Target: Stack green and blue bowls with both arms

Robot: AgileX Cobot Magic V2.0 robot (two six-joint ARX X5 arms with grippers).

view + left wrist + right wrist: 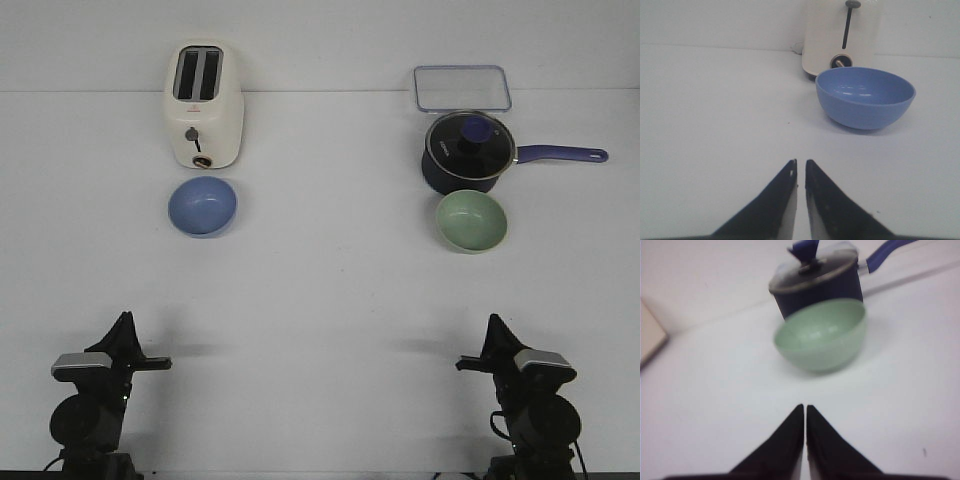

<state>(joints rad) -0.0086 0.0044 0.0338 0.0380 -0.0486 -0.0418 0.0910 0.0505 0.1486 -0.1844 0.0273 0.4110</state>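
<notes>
The blue bowl (203, 206) stands upright and empty on the white table, just in front of the toaster; it also shows in the left wrist view (865, 97). The green bowl (471, 221) stands upright and empty in front of the saucepan; it also shows in the right wrist view (821, 336). My left gripper (165, 362) (800, 163) is shut and empty near the table's front left, well short of the blue bowl. My right gripper (462, 364) (805, 407) is shut and empty at the front right, well short of the green bowl.
A cream toaster (204, 105) stands at the back left. A dark navy saucepan (468, 153) with a glass lid and long handle stands right behind the green bowl. A clear rectangular lid (462, 88) lies behind the saucepan.
</notes>
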